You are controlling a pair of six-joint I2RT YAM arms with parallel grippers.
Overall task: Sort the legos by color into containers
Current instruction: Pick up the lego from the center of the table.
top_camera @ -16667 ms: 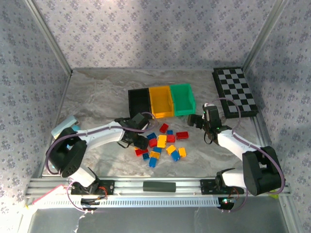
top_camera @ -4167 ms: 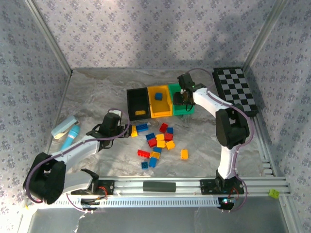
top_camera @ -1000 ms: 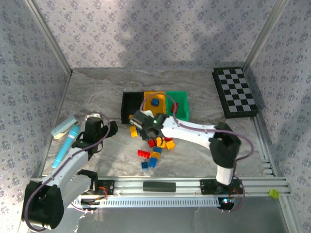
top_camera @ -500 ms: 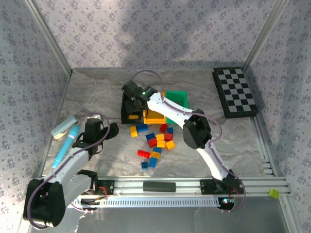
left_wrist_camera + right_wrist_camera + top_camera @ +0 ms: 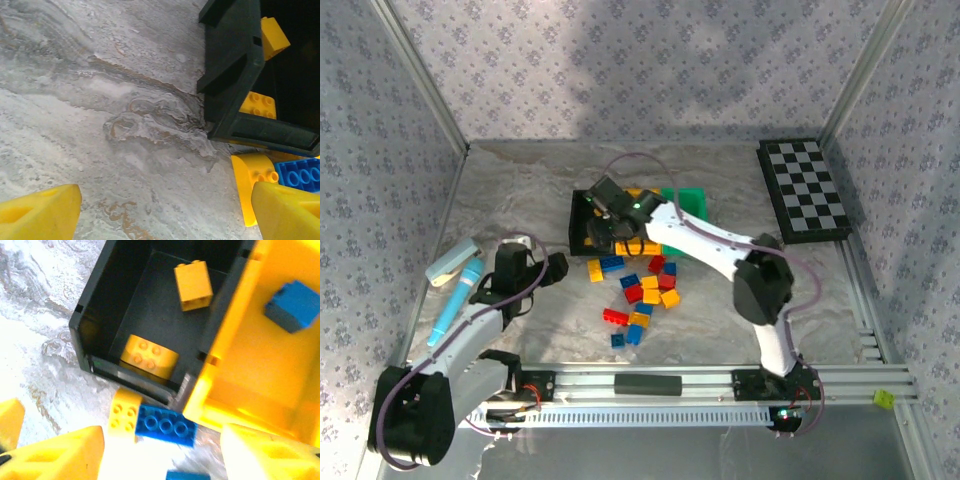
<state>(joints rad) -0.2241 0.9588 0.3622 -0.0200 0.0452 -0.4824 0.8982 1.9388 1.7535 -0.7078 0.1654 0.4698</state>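
Three containers stand in a row at mid-table: black bin [image 5: 578, 225], yellow bin [image 5: 638, 247], green bin [image 5: 692, 198]. My right gripper [image 5: 602, 228] hovers open over the black bin's front, nothing between its fingers. In the right wrist view the black bin [image 5: 92, 310] holds two yellow legos [image 5: 192, 285] [image 5: 150, 356], and the yellow bin [image 5: 250, 355] holds a blue lego [image 5: 295, 305]. A yellow lego [image 5: 595, 270] and a blue lego [image 5: 612, 263] lie just in front. Several red, yellow and blue legos [image 5: 645, 290] lie nearer me. My left gripper [image 5: 558, 265] is open, left of them.
A chequered board [image 5: 805, 190] lies at the back right. A light blue pen-like object [image 5: 460, 290] and a pale block [image 5: 450, 260] rest by the left wall. Bare marbled table [image 5: 125, 100] spreads left of the black bin [image 5: 230, 65].
My right gripper rose from the brick pile to over the black bin and opened, then drew back slightly toward the bin's front. The left arm drew back left from the brick pile and rose slightly.
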